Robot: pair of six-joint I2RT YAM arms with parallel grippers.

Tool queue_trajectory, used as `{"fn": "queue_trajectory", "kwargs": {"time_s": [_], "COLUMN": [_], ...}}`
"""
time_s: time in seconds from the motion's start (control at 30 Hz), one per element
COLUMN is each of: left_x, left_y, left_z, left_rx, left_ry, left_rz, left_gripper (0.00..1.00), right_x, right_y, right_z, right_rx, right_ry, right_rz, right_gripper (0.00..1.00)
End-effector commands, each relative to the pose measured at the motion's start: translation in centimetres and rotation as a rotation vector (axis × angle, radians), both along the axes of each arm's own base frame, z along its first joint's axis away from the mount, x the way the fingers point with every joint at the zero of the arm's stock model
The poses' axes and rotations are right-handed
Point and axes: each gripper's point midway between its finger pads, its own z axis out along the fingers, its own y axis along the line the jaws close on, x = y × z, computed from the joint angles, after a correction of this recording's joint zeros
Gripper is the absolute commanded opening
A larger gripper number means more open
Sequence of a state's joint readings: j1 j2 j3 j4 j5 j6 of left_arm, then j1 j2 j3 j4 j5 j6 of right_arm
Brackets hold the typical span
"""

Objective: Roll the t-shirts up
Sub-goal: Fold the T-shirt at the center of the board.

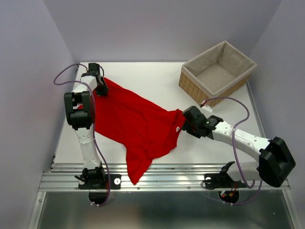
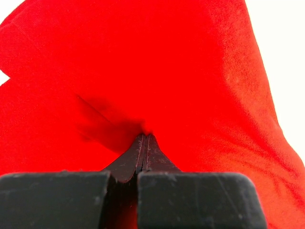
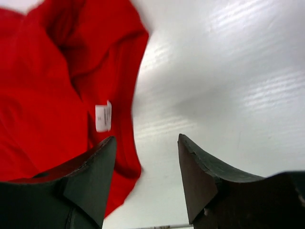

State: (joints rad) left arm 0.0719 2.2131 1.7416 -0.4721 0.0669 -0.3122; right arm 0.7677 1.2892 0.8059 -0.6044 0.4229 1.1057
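T-shirt [image 1: 138, 125], where does it lie? (A)

Crumpled, in a diagonal band from upper left of the top view to centre. One lobe trails to bottom centre and laps onto the metal rail [image 1: 190, 177] at the near edge of the table [image 1: 157, 76]. (B)

Grippers? (A)

Left gripper [image 2: 144, 137], upper left in the top view, is clenched on a pinch of the red fabric. The jaws meet and the cloth puckers at the tips. Right gripper [image 3: 145, 143] sits at the right-hand edge, released, grasping nothing. One finger is over the hem by the white label [image 3: 102, 117], the other over bare table. (B)

Risks? (A)

Judgement only. If the right closes where it stands, it may take a single layer or miss the hem altogether, since the edge lies almost outside the gap. A pull by the left alone would bunch the folds. A roll begun on this crumple would lock them in. The trailing lobe could snag on the rail or slide off the near edge. (B)

Room? (A)

Bare table above the band, upper middle, is good for spreading. The left arm works close against the table's left edge and the wall [image 1: 28, 95], so there is little slack there. The wicker basket [image 1: 217, 71] fills the upper right corner, apart from the fabric. (B)
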Motion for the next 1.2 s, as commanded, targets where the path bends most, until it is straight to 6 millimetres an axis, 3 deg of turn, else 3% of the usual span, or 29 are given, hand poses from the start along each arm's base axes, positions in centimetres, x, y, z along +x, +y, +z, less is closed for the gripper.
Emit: {"fn": "queue_trajectory", "kwargs": {"time_s": [0.0, 0.07, 0.1, 0.17, 0.2, 0.27, 0.4, 0.5, 0.57, 0.63, 0.67, 0.73, 0.77, 0.8, 0.97, 1.17], "left_x": [0.7, 0.4, 0.4, 0.2, 0.1, -0.2, -0.3, -0.2, -0.2, -0.2, -0.2, -0.2, -0.3, -0.3, 0.0, 0.2], "left_y": [0.5, 0.4, 0.4, 0.3, 0.3, 0.2, 0.2, 0.1, 0.1, 0.1, 0.1, 0.1, 0.1, 0.1, 0.0, -0.2], "left_z": [3.7, 3.5, 3.8, 3.9, 4.0, 4.0, 4.4, 4.6, 4.6, 4.6, 4.4, 4.3, 4.2, 4.2, 4.0, 3.1], "left_rx": [0.016, 0.011, 0.011, 0.008, 0.009, 0.009, 0.008, 0.007, 0.005, 0.006, 0.005, 0.004, 0.006, 0.008, -0.001, -0.008], "left_ry": [-0.068, -0.063, -0.07, -0.074, -0.074, -0.072, -0.08, -0.085, -0.083, -0.085, -0.08, -0.079, -0.079, -0.077, -0.076, -0.063], "left_rz": [-0.001, -0.002, -0.002, -0.004, -0.005, -0.008, -0.009, -0.012, -0.013, -0.013, -0.015, -0.014, -0.014, -0.015, -0.018, -0.021], "left_gripper": [0.0, 0.0, 0.0, 0.0, 0.0, 0.0, 0.0, 0.0, 0.0, 0.0, 0.0, 0.0, 0.0, 0.0, 0.0, 0.0], "right_x": [3.3, 5.6, 6.3, 8.4, 8.9, 10.5, 12.6, 13.2, 13.1, 12.9, 12.8, 12.1, 12.0, 11.9, 9.6, 6.7], "right_y": [-0.3, -0.6, -0.6, -1.0, -0.8, -0.8, -0.7, -0.5, -0.6, -1.0, -1.2, -2.2, -2.5, -3.3, -6.2, -7.5], "right_z": [2.5, 3.6, 2.7, 3.2, 2.0, 2.3, 0.8, -1.9, -3.0, -4.1, -4.6, -5.2, -4.8, -4.6, -4.3, -5.4], "right_rx": [0.007, 0.023, 0.007, 0.019, 0.013, 0.013, -0.032, -0.068, -0.083, -0.1, -0.109, -0.139, -0.143, -0.166, -0.23, -0.234], "right_ry": [-0.063, -0.095, -0.071, -0.071, -0.038, -0.045, -0.014, 0.045, 0.068, 0.084, 0.093, 0.103, 0.091, 0.077, 0.064, 0.103], "right_rz": [0.036, 0.04, 0.042, 0.04, 0.058, 0.058, 0.085, 0.092, 0.088, 0.075, 0.065, 0.035, 0.022, -0.002, -0.088, -0.111], "right_gripper": [0.61, 0.61, 0.6, 0.59, 0.59, 0.58, 0.55, 0.5, 0.48, 0.36, 0.24, 0.13, 0.03, 0.01, 0.01, 0.01]}}
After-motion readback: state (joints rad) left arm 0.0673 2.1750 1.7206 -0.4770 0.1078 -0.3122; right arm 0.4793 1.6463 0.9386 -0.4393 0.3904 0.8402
